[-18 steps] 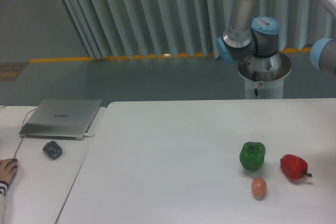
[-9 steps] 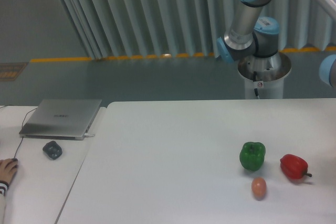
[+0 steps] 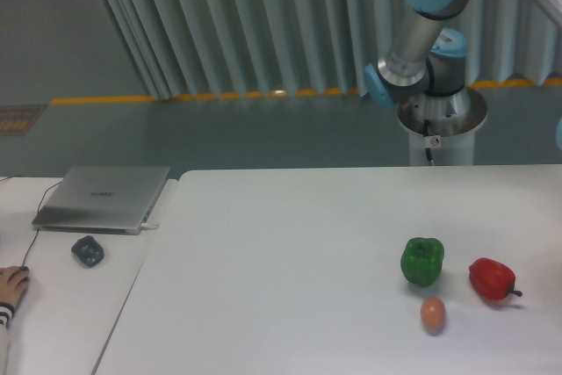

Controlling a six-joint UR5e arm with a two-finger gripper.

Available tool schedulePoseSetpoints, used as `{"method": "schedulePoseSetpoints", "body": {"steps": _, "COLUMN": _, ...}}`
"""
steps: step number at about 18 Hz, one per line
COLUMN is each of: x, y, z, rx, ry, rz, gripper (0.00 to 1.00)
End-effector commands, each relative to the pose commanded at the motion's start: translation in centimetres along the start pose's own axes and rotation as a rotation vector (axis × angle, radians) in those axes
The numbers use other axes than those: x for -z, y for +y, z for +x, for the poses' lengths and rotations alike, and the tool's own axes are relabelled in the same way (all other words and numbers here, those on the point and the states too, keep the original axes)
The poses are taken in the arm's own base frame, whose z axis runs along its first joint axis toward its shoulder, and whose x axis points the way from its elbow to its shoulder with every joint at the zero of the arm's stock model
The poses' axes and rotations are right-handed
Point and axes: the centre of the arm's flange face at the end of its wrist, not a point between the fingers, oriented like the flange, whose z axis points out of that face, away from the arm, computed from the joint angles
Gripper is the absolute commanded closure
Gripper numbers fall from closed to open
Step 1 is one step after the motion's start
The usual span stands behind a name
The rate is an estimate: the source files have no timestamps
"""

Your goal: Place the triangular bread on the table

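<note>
The triangular bread is out of view. The large white table (image 3: 290,261) fills the lower right of the camera view. Only the arm's base and upper links (image 3: 421,41) show behind the table at the top right; the gripper itself is beyond the frame's edge.
On the table's right part stand a green pepper (image 3: 422,261), a red pepper (image 3: 491,278) and a small orange-brown egg (image 3: 433,314). A narrower desk at the left holds a grey laptop (image 3: 105,197) and a dark mouse (image 3: 88,250). A person's hand (image 3: 10,285) rests at the left edge.
The arm's upper links have swung to the right; the blue joint at the right edge has almost left the frame. Nothing on the table moved.
</note>
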Motion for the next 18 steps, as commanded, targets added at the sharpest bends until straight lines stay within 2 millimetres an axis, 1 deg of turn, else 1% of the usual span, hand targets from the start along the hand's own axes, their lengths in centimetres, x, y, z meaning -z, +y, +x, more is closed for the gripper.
{"method": "schedulePoseSetpoints", "body": {"steps": 5, "x": -0.5, "y": -0.3, "z": 0.2, "rx": 0.000, "ry": 0.010, "rz": 0.004, "gripper": 0.00}}
{"method": "schedulePoseSetpoints", "body": {"steps": 9, "x": -2.7, "y": -1.2, "z": 0.8, "rx": 0.013, "ry": 0.048, "rz": 0.024, "gripper": 0.00}}
{"method": "schedulePoseSetpoints", "body": {"steps": 18, "x": -2.5, "y": -1.0, "z": 1.3, "rx": -0.006, "ry": 0.080, "rz": -0.026, "gripper": 0.00}}
